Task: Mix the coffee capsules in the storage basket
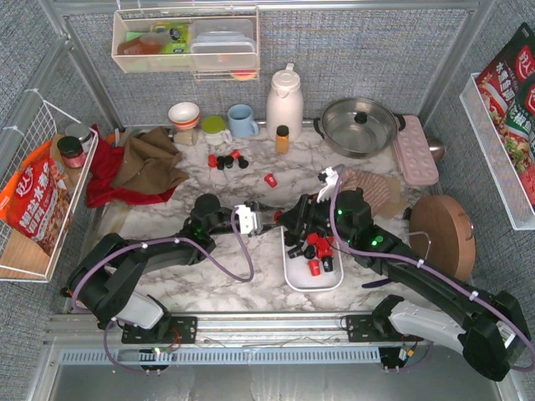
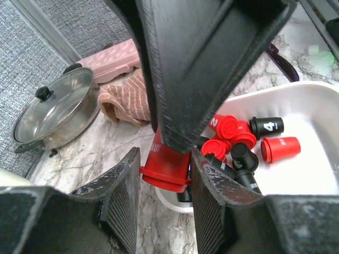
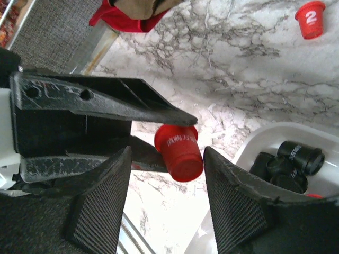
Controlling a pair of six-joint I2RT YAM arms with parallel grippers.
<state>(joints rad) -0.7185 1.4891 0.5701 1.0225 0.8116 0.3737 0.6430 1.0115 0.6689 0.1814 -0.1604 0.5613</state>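
Looking down from above: finding the left hand (image 1: 266, 217) and the right hand (image 1: 288, 221) meeting tip to tip over the veined marble table (image 1: 209, 282), just off the far left corner of the storage basket (image 1: 313, 284), a shallow glossy white tray with rounded corners. Noting stubby red and black coffee capsules (image 1: 313, 251) heaped in its far half, a loose cluster (image 1: 227, 159) lying well apart near the blue mug (image 1: 242, 121), and one red pod (image 1: 270, 179) sitting alone.

Looking through the left wrist: seeing ribbed black pads (image 2: 123, 201) pinching a smooth red capsule (image 2: 165, 172) by its wider rim, with the right hand's matte finger looming across it. Behind, spotting cup-shaped pods lying jumbled against the basket's curved wall.

Looking through the right wrist: seeing cross-hatched pads (image 3: 100, 209) standing spread on either side of that red capsule and touching neither side, the pod jutting from the left hand's tips above bare marble, just beside the basket's rim.
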